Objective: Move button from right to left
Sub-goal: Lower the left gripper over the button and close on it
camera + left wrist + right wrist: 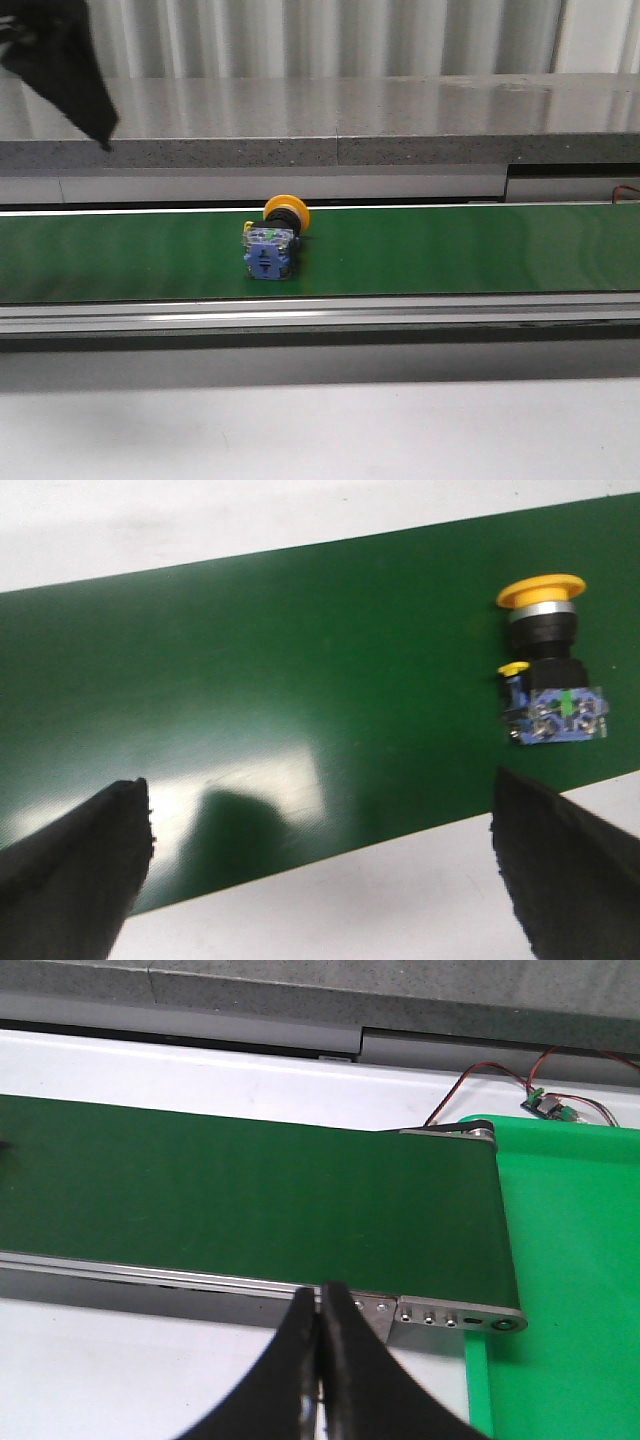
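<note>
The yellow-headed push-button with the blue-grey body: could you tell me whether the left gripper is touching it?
Apart. The left wrist view shows the button lying on the green belt, clear of the open left gripper.
</note>
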### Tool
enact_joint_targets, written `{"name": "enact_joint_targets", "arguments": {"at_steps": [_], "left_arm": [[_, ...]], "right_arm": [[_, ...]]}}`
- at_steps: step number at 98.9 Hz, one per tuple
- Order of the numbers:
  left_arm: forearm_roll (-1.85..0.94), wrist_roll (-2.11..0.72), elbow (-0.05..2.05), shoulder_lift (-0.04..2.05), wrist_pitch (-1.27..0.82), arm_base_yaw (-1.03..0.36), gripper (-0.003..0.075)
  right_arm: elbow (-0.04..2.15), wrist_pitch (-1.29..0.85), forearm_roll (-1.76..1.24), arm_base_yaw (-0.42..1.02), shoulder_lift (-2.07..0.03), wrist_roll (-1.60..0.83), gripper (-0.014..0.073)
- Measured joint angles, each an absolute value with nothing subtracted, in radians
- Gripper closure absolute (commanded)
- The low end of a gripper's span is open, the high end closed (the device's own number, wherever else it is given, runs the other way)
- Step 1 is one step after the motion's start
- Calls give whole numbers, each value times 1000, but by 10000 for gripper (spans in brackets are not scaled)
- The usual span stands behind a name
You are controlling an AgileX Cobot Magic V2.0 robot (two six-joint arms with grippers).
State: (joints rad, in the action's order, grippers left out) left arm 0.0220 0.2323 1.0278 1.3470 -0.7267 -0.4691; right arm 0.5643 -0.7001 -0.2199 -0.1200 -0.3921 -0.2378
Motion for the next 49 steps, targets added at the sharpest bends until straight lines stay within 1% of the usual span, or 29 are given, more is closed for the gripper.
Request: {"name": "enact_joint_targets", "arguments": {"at_steps": [22, 49], "left_arm": [[88, 285, 1155, 1516, -719, -569, 60], [94, 292, 1252, 1649, -710, -610, 60]], "right_arm": [[564, -700, -220, -120, -392, -238, 661], [564, -702, -220, -120, -392, -238, 661]]}}
